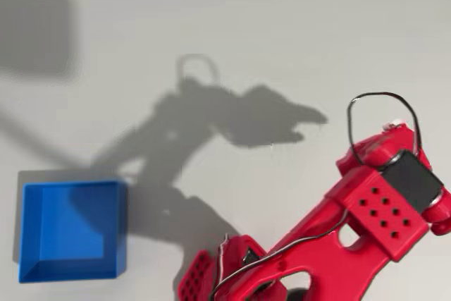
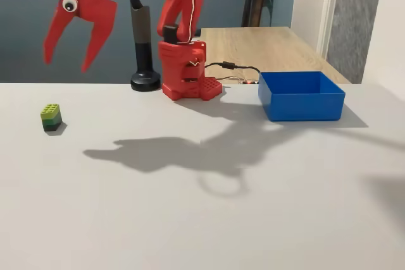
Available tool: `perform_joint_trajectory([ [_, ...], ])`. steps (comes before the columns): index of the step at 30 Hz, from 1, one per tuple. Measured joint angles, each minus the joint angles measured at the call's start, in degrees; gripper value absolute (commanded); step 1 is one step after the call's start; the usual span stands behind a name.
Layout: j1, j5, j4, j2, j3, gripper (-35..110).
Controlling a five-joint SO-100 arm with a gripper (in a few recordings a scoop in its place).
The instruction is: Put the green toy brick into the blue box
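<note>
Green toy brick: a tiny lime-green plastic building brick (image 2: 51, 117) with round studs on its top and darker green, almost black, lower sides. In the fixed view it stands upright on the desk at about 9 o'clock of the picture, with a small shadow beside it.
Blue box: a square bright-blue plastic tray (image 2: 301, 96) with low sloping walls and a flat bottom. In the fixed view it is at about 3 o'clock; in the overhead view (image 1: 72, 230) at about 8 o'clock. Its inside looks bare.
End effector: the red two-finger end effector (image 2: 68, 62) hangs high in the air at about 10 o'clock of the fixed view, its pointed fingers turned down and spread wide apart, with nothing between them. It is above the brick and well apart from it.
Arm: the red plastic arm (image 1: 331, 244) rises from its base (image 2: 187, 71) at the far edge of the desk.
Desk: a pale grey flat desk (image 2: 202, 219); the arm's dark shadow lies across its middle.
Brick to box: well apart, on opposite sides of the base.
</note>
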Motion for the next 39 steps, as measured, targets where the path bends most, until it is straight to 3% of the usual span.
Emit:
perform_joint_trajectory([
  [8,4.31,-2.55,-7.82,-8.17,0.0,21],
  [39,6.15,-3.08,-21.27,-24.96,-0.09,18],
])
